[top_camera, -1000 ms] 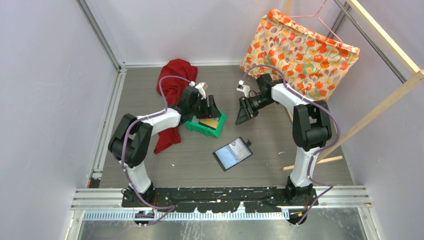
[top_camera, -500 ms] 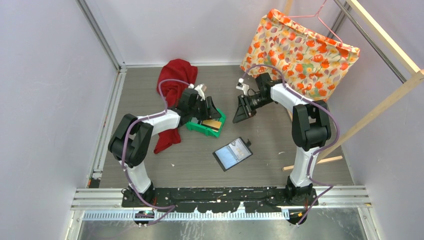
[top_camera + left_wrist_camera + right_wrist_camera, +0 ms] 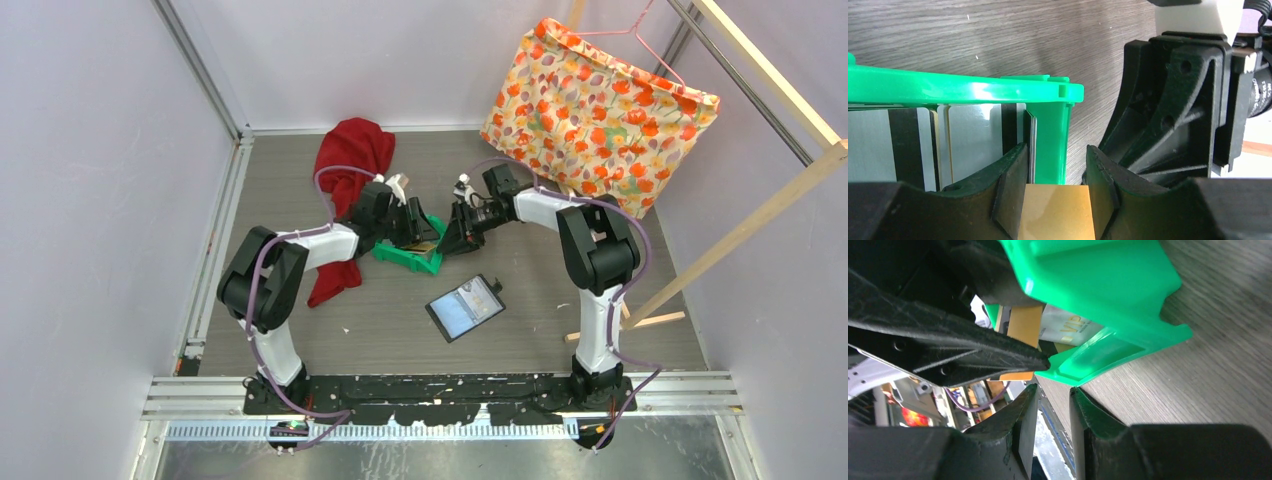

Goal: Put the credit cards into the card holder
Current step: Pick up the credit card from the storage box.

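The card holder (image 3: 466, 307) lies open on the table in front of the arms, with no gripper at it. The credit cards are in the green bin (image 3: 400, 256). White and grey ones (image 3: 968, 135) stand against its wall (image 3: 948, 89). A yellow-orange card (image 3: 1055, 212) shows in the gap of my left gripper (image 3: 1055, 150), which is open and low at the bin's right end (image 3: 418, 225). I cannot tell if its pads touch the card. My right gripper (image 3: 452, 236) is just outside the bin's right corner (image 3: 1098, 285), jaws narrowly apart (image 3: 1053, 390) and empty.
A red cloth (image 3: 350, 160) lies behind and left of the bin. A floral bag (image 3: 600, 100) hangs at the back right. A wooden frame (image 3: 760, 215) and a loose stick (image 3: 625, 325) are on the right.
My right gripper has swung left and down to the bin's right corner. My left gripper has barely moved. The card holder has not moved.
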